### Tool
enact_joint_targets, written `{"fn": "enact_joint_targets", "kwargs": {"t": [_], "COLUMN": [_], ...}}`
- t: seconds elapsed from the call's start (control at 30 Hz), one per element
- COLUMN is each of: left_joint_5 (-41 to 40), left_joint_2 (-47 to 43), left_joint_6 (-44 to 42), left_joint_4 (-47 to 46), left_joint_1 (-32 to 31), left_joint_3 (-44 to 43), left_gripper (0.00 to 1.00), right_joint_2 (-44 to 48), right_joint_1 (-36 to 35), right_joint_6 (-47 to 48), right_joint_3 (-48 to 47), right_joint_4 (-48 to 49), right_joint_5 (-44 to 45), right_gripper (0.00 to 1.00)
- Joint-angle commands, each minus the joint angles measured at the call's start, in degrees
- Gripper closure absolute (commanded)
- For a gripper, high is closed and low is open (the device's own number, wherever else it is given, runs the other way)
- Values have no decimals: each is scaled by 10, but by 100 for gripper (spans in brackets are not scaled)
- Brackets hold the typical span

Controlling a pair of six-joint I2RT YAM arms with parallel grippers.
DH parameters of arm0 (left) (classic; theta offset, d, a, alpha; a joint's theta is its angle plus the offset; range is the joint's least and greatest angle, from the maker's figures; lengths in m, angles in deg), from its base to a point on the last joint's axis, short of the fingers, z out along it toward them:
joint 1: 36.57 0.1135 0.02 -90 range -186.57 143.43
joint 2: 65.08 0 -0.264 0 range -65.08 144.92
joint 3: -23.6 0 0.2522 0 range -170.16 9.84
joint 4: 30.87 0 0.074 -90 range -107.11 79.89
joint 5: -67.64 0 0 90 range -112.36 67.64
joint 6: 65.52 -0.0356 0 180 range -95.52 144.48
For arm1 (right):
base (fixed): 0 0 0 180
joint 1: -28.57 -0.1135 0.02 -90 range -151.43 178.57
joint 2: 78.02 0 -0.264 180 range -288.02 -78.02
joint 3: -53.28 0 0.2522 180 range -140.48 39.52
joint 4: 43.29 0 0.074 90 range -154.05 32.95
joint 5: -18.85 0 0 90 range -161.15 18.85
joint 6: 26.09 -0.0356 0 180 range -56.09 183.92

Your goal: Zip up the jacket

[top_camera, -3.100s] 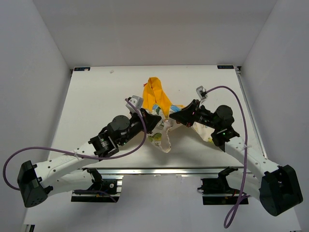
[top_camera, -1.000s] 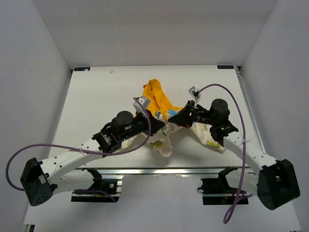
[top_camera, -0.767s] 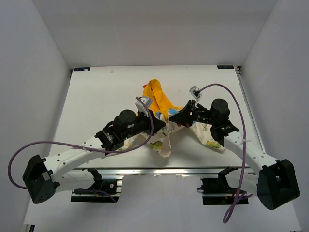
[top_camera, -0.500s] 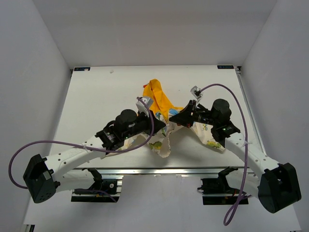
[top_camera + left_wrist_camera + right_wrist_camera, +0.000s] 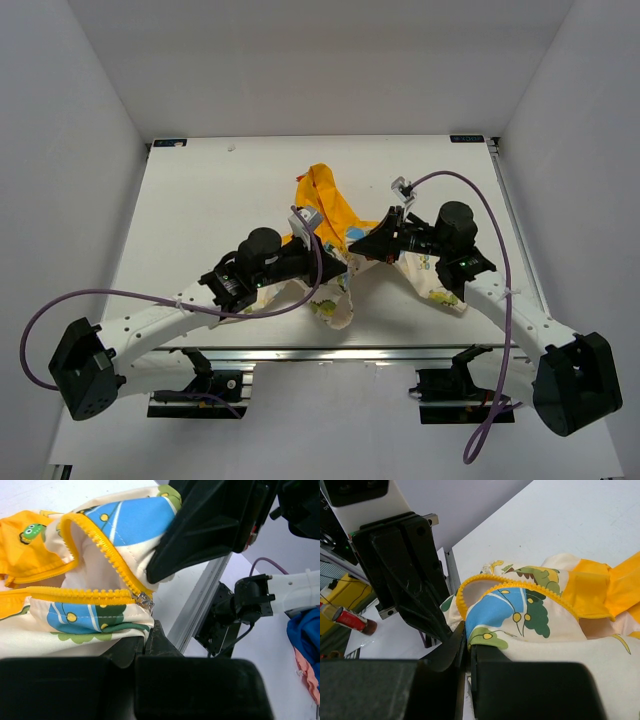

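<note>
White walls (image 5: pixel 90 120) close in a white table (image 5: pixel 190 190), and the jacket (image 5: pixel 340 300) lies crumpled around its middle, a little nearer the near edge than the far one. Its yellow-orange hood (image 5: pixel 325 195) points toward the far edge. A cream printed part spreads under the right arm toward the near right corner.

Both arms reach inward and meet over the jacket's front. The left claw (image 5: pixel 335 262) has its fingers (image 5: pixel 159 639) pressed together on the cream fabric at the jacket's bottom edge, just below the metal slider (image 5: pixel 144 600) of the zipper (image 5: pixel 95 596). From the slider one row of yellow teeth runs off level, and the other arches up and away, so the two sides stand apart above it.

The right claw (image 5: pixel 358 250) is clamped on the opposite front panel, with a blue and green print right beside its tips. In the right wrist view its fingers (image 5: pixel 454 652) pinch the fabric just under the curved row of teeth, and the left claw (image 5: pixel 415 590) stands close beside it.

Purple cables (image 5: pixel 150 298) loop from each arm.
</note>
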Motion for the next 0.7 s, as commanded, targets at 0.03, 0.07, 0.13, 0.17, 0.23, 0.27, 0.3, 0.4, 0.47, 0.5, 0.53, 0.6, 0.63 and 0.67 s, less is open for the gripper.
{"fn": "enact_joint_targets", "kwargs": {"t": [0.03, 0.07, 0.13, 0.17, 0.23, 0.27, 0.3, 0.4, 0.47, 0.5, 0.53, 0.6, 0.63, 0.67], "left_joint_5": [112, 118, 125, 126, 134, 133, 133, 133, 129, 129, 130, 122, 117, 109], "left_joint_2": [-2, -2, -1, 1, 8, 11, 14, 23, 23, 23, 22, 20, 18, 16], "left_joint_6": [4, 5, 8, 10, 16, 18, 18, 24, 30, 32, 37, 40, 40, 41], "left_joint_4": [0, 0, 13, 20, 26, 30, 42, 55, 58, 58, 58, 58, 58, 80], "left_joint_1": [-15, -15, -15, -15, -15, -15, -15, -15, -16, -16, -16, -18, -19, -19], "left_joint_3": [26, 28, 31, 33, 38, 39, 40, 43, 48, 49, 52, 52, 52, 49], "left_gripper": [100, 100, 100, 100, 100, 100, 100, 100, 100, 100, 100, 100, 100, 100], "right_joint_2": [0, -1, -3, -3, -2, -2, -1, 0, 7, 11, 18, 20, 22, 20], "right_joint_1": [-7, -7, -4, -5, -1, -1, 0, 1, 4, 6, 6, 7, 7, 7], "right_joint_6": [1, 2, 0, -1, -16, -21, -24, -27, -32, -31, -32, -25, -25, -24], "right_joint_3": [-65, -69, -78, -79, -84, -86, -89, -105, -105, -106, -108, -113, -112, -112], "right_joint_4": [61, 57, 46, 48, 51, 56, 57, 40, 38, 32, 24, 7, 2, -1], "right_joint_5": [42, 58, 82, 87, 96, 105, 107, 112, 126, 130, 148, 148, 143, 136], "right_gripper": [100, 100, 100, 100, 100, 100, 100, 100, 100, 100, 100, 100, 100, 100]}}
